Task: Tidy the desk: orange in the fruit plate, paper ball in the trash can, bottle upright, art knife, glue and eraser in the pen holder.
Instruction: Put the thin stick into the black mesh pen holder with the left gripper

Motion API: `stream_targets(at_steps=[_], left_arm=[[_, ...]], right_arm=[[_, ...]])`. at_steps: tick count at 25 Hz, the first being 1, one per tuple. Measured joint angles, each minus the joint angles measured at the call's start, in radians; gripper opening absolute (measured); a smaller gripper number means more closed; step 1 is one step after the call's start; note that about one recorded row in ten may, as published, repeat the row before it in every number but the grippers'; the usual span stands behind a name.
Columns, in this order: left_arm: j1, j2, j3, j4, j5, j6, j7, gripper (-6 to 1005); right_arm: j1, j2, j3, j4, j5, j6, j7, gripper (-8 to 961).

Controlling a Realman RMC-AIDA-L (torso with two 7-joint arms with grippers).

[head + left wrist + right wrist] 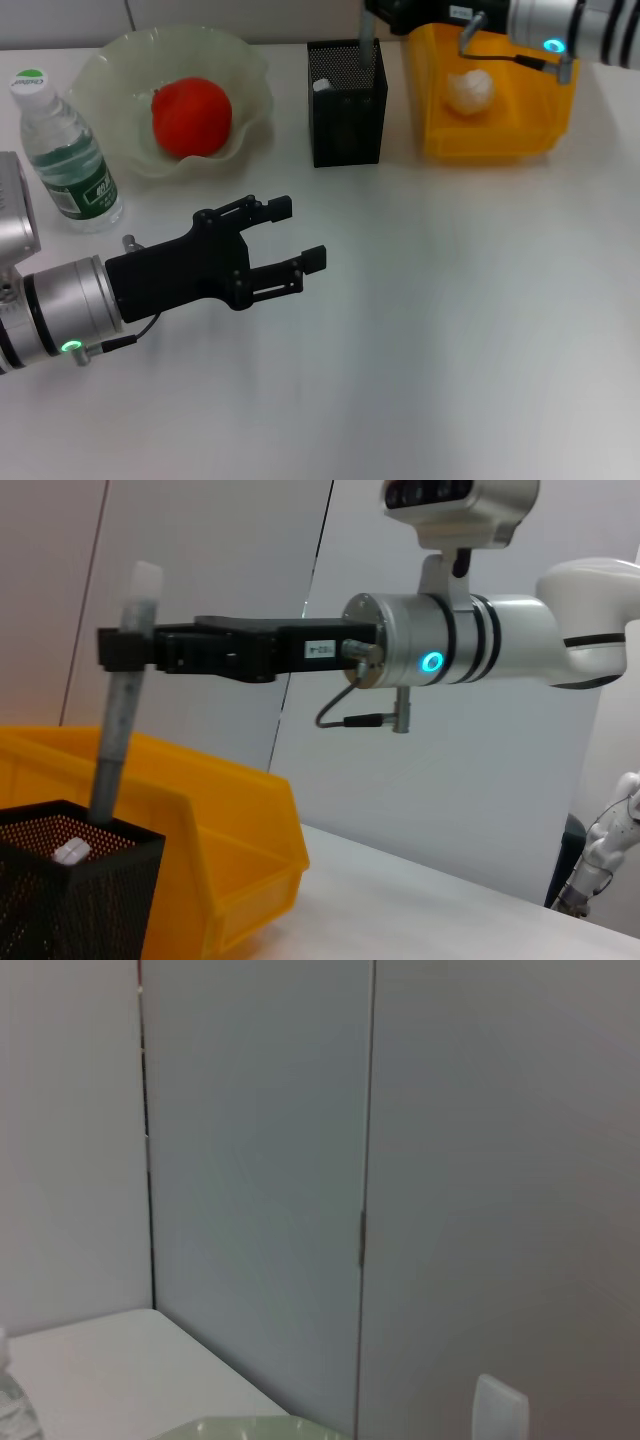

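Your right gripper point(128, 648) is clamped on a grey stick-shaped item point(112, 755), probably the glue or art knife, held nearly upright with its lower end inside the black mesh pen holder point(347, 105) at the far centre of the desk point(450, 330). A small white piece point(72, 853), perhaps the eraser, lies in the holder too. Just right of the holder, the yellow trash can point(490, 95) contains the paper ball point(469, 90).

Your left gripper point(295, 240) hovers over the near left of the desk, fingers spread apart and holding nothing. Beyond it, the orange point(191, 116) sits in the fruit plate point(120, 80), and the bottle point(65, 150) stands upright at the far left.
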Motion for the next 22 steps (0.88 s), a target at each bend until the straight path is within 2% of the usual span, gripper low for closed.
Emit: stream_targets(at_steps=[8, 20, 22], left_arm=[[0.002, 0.001, -0.001, -0.011, 0.0, -0.001, -0.001, 802], [0.003, 0.004, -0.002, -0.009, 0.0, -0.002, -0.007, 801], [0.003, 0.004, -0.002, -0.008, 0.0, -0.002, -0.008, 801]], right_arm=[[0.058, 0.002, -0.002, 0.087, 0.009, 0.075, -0.003, 145], [0.048, 0.003, 0.006, 0.099, 0.017, 0.066, 0.018, 149], [0.042, 0.003, 0.005, 0.098, 0.029, 0.066, 0.02, 254]])
